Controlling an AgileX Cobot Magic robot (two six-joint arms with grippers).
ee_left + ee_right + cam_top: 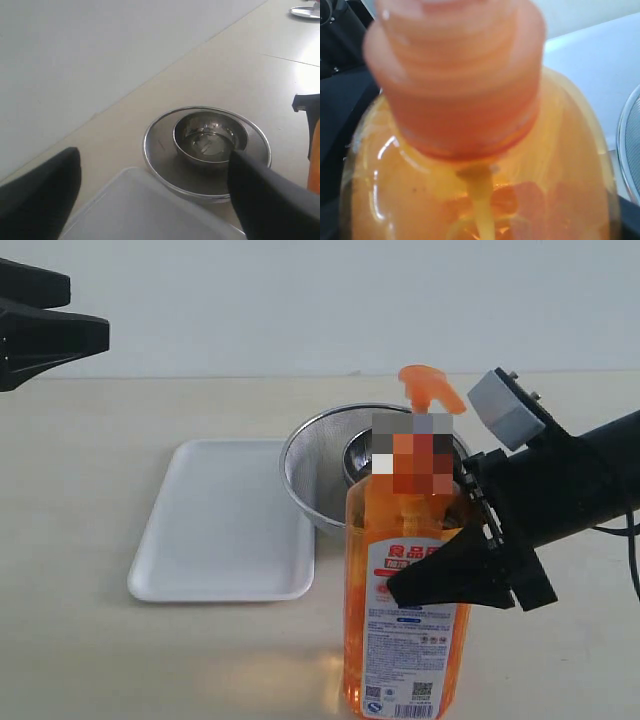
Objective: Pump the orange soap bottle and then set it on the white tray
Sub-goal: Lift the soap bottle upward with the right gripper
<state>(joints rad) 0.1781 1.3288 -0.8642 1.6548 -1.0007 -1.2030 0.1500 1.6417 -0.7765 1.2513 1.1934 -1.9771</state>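
The orange soap bottle stands upright at the front of the table, its orange pump head raised. My right gripper reaches in from the right and is shut on the bottle's body, one black finger lying across the label. In the right wrist view the bottle and its ribbed collar fill the picture. The white tray lies bare to the bottle's left. My left gripper hangs open high at the far left, above the tray, holding nothing.
A round steel mesh strainer with a steel bowl inside sits right behind the bottle and beside the tray's right edge. The strainer and bowl also show between the left fingers. A white wall backs the table.
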